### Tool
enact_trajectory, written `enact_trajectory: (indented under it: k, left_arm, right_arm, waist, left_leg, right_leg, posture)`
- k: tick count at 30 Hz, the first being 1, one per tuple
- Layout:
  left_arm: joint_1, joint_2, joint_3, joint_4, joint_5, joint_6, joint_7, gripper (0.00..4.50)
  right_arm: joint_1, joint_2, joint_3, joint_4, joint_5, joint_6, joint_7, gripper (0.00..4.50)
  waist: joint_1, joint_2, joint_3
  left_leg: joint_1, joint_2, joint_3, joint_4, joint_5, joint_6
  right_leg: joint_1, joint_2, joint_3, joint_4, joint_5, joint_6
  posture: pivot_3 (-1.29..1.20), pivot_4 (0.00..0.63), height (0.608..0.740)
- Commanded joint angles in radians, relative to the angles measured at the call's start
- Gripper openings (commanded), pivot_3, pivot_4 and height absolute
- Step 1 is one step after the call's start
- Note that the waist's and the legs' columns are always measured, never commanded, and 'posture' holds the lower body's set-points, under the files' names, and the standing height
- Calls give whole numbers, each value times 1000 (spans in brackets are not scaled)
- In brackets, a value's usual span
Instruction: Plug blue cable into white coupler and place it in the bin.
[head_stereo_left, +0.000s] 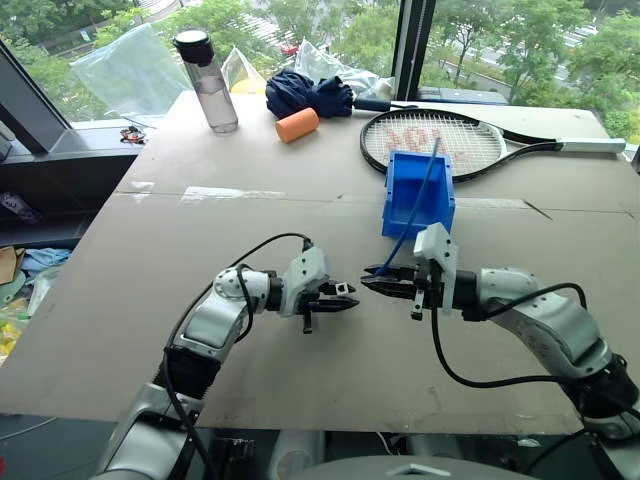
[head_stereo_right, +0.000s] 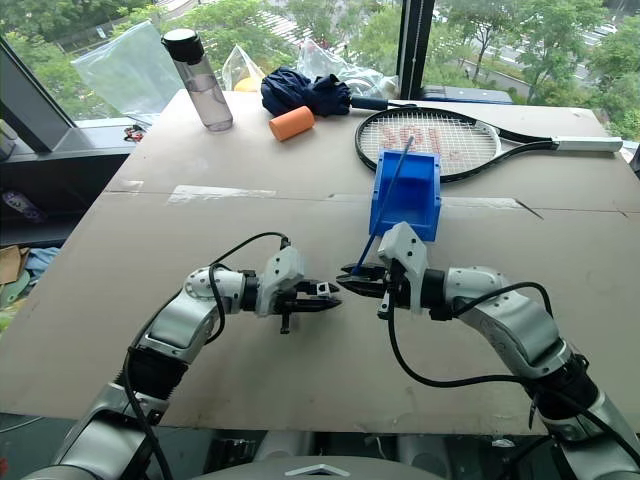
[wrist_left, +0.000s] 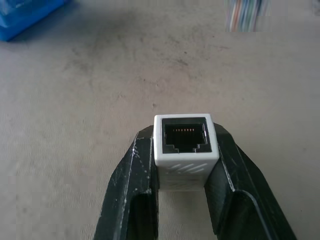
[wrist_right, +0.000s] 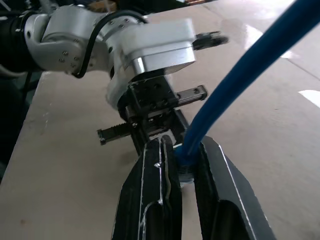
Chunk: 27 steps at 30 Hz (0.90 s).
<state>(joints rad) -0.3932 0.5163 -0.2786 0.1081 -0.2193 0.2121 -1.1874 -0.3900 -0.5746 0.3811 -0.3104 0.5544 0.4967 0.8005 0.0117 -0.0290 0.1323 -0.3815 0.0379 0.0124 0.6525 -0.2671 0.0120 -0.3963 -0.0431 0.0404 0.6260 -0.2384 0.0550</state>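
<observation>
Left claw (head_stereo_left: 345, 298): clamped on the white coupler (wrist_left: 186, 149), one black finger (wrist_left: 131, 190) on each side, the dark socket opening facing up.

Right claw (head_stereo_left: 372, 278): clamped on the blue cable (head_stereo_left: 418, 205) near its plug end. The plug itself is hidden between the fingers. From the grip the cable rises and leans back over the bin (head_stereo_left: 419, 195) — its far end reaches the bin's rear rim.

The two claws face each other tip to tip above the bench (head_stereo_left: 130, 290), near but apart; the coupler is not yet joined to the cable.

Bin: upright on the bench just behind the right claw, beside a tennis racket (head_stereo_left: 440, 140). At the far edge — a water bottle (head_stereo_left: 208, 82), an orange cylinder (head_stereo_left: 297, 125) and a dark blue folded umbrella (head_stereo_left: 310, 96).
</observation>
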Motion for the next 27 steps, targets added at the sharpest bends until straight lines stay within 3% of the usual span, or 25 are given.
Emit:
enact_trajectory:
  k: [1,15,27]
  left_arm:
    - [-19,-7,-10,1,4,-18,-20,599]
    - [-20,16,-46,-9,38,-21,-57,599]
    - [-24,19,-37,1,45,-25,-60,599]
  right_arm:
    - [-35,39,14,46,-46,-63,86,0]
    - [-88,163,63,263,-234,-178,194,0]
    - [-95,148,32,305,-255,-184,287,0]
  waist:
    - [-1,0,0]
    - [-2,0,0]
    - [-3,0,0]
  left_leg:
    - [0,0,0,0,0,0]
    - [1,1,0,0,0,0]
    - [1,1,0,0,0,0]
  right_leg:
    - [0,0,0,0,1,1]
    - [0,1,0,1,1,2]
    - [0,2,0,2,1,1]
  posture:
    - [0,150,740]
    - [0,150,740]
    - [0,150,740]
